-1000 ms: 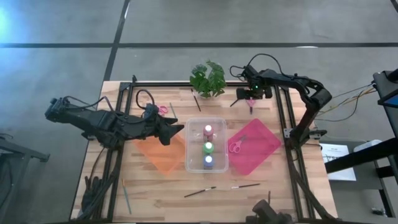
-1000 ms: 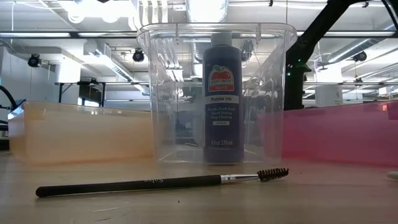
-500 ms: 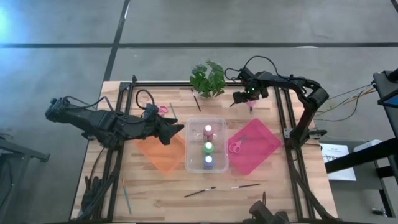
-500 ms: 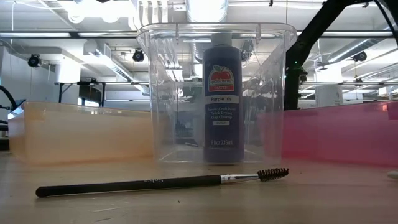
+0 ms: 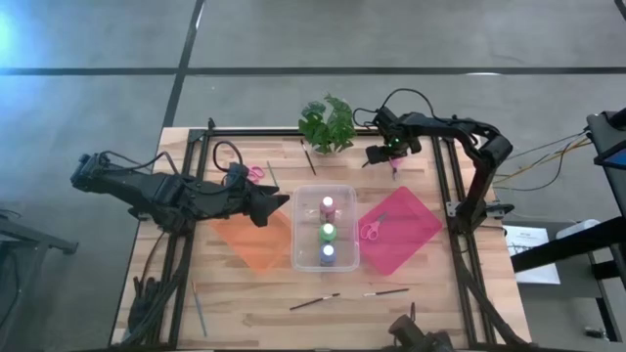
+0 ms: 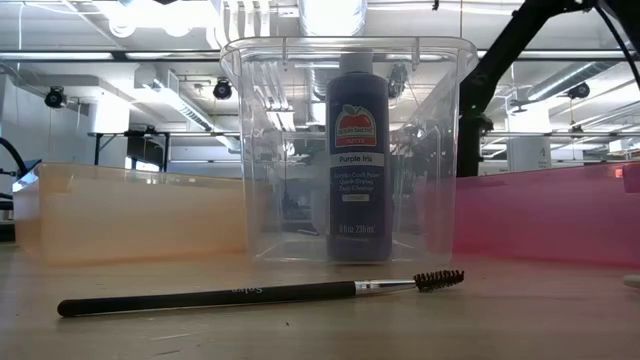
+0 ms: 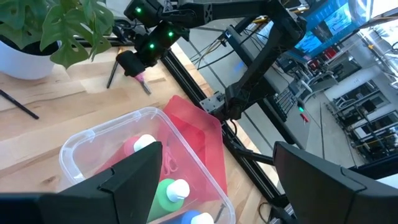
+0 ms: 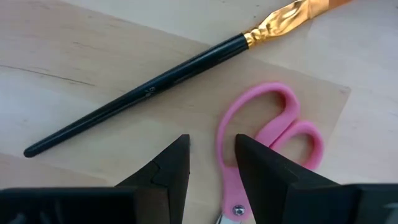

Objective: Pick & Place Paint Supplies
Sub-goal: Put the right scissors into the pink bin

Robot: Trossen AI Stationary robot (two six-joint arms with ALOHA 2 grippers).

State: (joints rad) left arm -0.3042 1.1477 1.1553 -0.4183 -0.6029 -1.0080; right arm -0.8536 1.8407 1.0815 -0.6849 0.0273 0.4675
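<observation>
Both arms (image 5: 176,196) are matte black, built of chunky jointed links with loose black cables looping along them. Green indicator lights glow on the right arm's (image 5: 460,132) wrist. Fingers (image 8: 168,168) are dark, angular wedges.

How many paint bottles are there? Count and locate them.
3, in a row inside the clear bin: pink bottle nearest the plant, green bottle middle, blue bottle frontmost.

High view: overhead, straight down on the whole table (image 5: 245,293); low view: tabletop level, close in front of the clear bin (image 6: 340,150), facing the room; left wrist view: angled across that same bin (image 7: 81,143); right wrist view: near, down on pink scissors (image 8: 267,143).
</observation>
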